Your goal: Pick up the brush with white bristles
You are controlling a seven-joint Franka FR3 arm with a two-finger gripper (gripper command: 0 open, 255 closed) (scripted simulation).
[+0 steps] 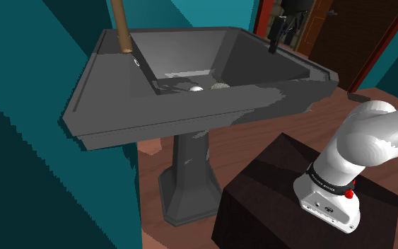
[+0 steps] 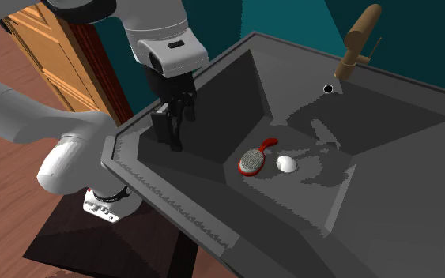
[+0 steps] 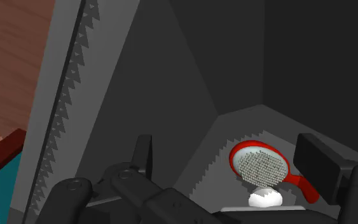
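Sink [image 2: 165,199]: flat dark grey, with jagged lighter-grey patches in the basin. Brush [image 3: 258,167]: red rim and handle, pad speckled whitish-grey. Small lump [image 2: 286,163]: plain white, perhaps soap, hard to tell. Tap [image 2: 359,35], upper right of the second exterior view: brown. Walls [image 1: 20,56]: teal. Floor [image 2: 7,189]: reddish-brown wood grain. Door [image 2: 50,55]: orange. My pincer [image 2: 171,142]: black. My arm [image 1: 374,138]: white.
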